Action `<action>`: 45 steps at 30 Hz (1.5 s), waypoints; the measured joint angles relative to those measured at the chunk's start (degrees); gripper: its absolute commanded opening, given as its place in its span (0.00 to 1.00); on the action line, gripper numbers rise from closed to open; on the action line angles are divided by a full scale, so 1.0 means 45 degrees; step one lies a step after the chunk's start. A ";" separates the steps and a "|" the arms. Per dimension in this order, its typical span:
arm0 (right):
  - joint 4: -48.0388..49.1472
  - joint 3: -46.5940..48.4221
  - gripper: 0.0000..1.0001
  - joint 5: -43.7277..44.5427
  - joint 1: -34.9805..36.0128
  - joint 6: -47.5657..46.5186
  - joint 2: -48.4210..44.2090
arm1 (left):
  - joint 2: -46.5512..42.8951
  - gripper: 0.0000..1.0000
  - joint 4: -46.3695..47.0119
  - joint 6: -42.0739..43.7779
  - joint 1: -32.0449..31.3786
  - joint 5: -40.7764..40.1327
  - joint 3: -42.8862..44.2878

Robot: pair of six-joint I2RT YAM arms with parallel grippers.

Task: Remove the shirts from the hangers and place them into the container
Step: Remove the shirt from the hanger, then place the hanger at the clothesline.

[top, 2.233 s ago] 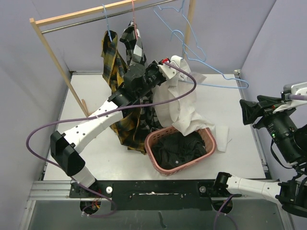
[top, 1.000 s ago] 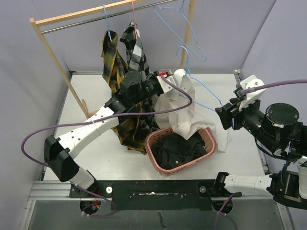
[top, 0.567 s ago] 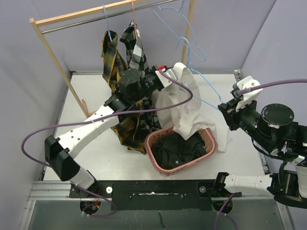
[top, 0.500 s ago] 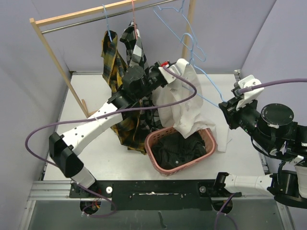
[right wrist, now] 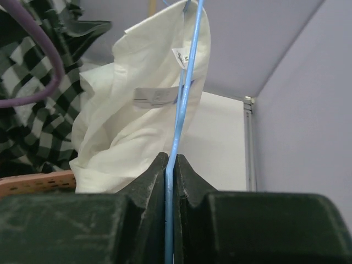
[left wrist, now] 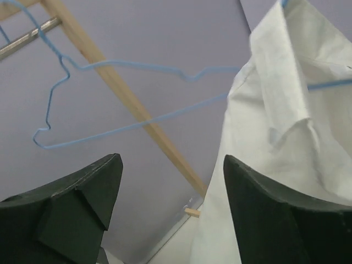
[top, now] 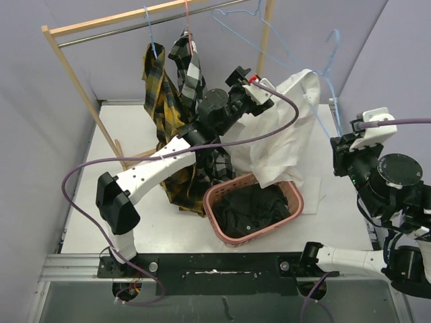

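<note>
The white shirt (top: 286, 128) was hung on the hanger (right wrist: 184, 82), raised above the table (top: 135, 202), with its tail draped just over the far rim of the basket (top: 214, 202), where the black shirt (top: 252, 208) was already laid. The right claw (right wrist: 169, 159) was clamped on the thin wire alone, while the left claw (left wrist: 171, 165) was held apart and empty beside the collar. The wire could be twisted or slipped in so narrow a pinch. Since most of the cloth was hung behind the basket, a drop would likely be landed on the table. The spare hanger (left wrist: 110, 99) could also be snagged. Compared with half a second before, the collar had been released by the left claw, and the shirt had been lifted higher and rightward.
</note>
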 measured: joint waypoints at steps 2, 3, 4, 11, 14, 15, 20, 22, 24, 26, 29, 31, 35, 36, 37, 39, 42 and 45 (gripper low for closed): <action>0.0151 -0.0248 0.00 0.0850 -0.0015 0.0049 -0.0316 | 0.0000 0.85 0.0039 -0.0223 0.0092 -0.0432 -0.0185; 0.0228 -0.0335 0.00 0.1175 -0.0015 0.0058 -0.0457 | 0.0000 0.85 0.0024 -0.0330 0.0131 -0.0622 -0.0272; 0.0287 -0.0389 0.00 0.1447 -0.0019 0.0068 -0.0675 | -0.0005 0.85 0.0024 -0.0413 0.0165 -0.0758 -0.0364; 0.0291 -0.0296 0.00 0.2390 -0.0015 0.0525 -0.1812 | -0.0797 0.82 0.0078 -0.1117 0.0219 -0.1433 -0.2365; 0.0034 -0.0185 0.00 0.2375 -0.0015 0.0869 -0.1773 | -0.1554 0.80 0.0044 -0.1501 0.0209 -0.1579 -0.3395; -0.0155 -0.0121 0.00 0.2322 -0.0015 0.1005 -0.1719 | -0.1841 0.80 0.0024 -0.1651 0.0209 -0.1617 -0.3667; -0.1098 0.0350 0.00 0.1763 -0.0015 0.1627 -0.1239 | -0.3560 0.75 -0.0325 -0.2399 0.0175 -0.1841 -0.4639; -0.1282 0.0350 0.00 0.1409 -0.0015 0.1719 -0.1107 | -0.4488 0.71 -0.0539 -0.2754 0.0155 -0.1855 -0.5144; -0.1316 0.0345 0.00 0.0996 -0.0015 0.1705 -0.0996 | -0.5357 0.67 -0.0787 -0.3094 0.0141 -0.1734 -0.5644; -0.1253 0.0311 0.00 0.0452 -0.0015 0.1608 -0.0899 | -0.6139 0.62 -0.1146 -0.3395 0.0131 -0.1423 -0.6139; -0.1161 0.0291 0.00 -0.0413 0.0000 0.1321 -0.0627 | -0.7237 0.60 -0.1928 -0.3730 0.0097 -0.0593 -0.6853; -0.1141 0.0355 0.00 -0.0942 0.0019 0.1107 -0.0243 | -0.7771 0.60 -0.2574 -0.3823 0.0005 0.0170 -0.7189; -0.1132 0.0855 0.00 -0.1768 0.0083 0.0670 0.1132 | -0.8709 0.60 -0.3492 -0.3866 -0.0437 0.1413 -0.8369; -0.1073 0.1020 0.00 -0.1943 0.0083 0.0539 0.1627 | -0.8956 0.60 -0.3716 -0.3857 -0.0597 0.1574 -0.8816; -0.1025 0.1107 0.00 -0.2040 0.0083 0.0423 0.1982 | -0.9141 0.60 -0.3900 -0.3827 -0.0714 0.1661 -0.9165; -0.0918 0.1307 0.00 -0.2205 0.0078 0.0146 0.2725 | -0.9500 0.59 -0.4240 -0.3750 -0.0952 0.1817 -0.9894; -0.0957 0.1783 0.00 -0.2550 0.0063 -0.0053 0.3895 | -1.0006 0.59 -0.4590 -0.3706 -0.1069 0.1928 -1.0681; -0.0952 0.2161 0.00 -0.2871 0.0049 -0.0063 0.4517 | -1.0530 0.59 -0.4595 -0.3711 -0.1078 0.1928 -1.1050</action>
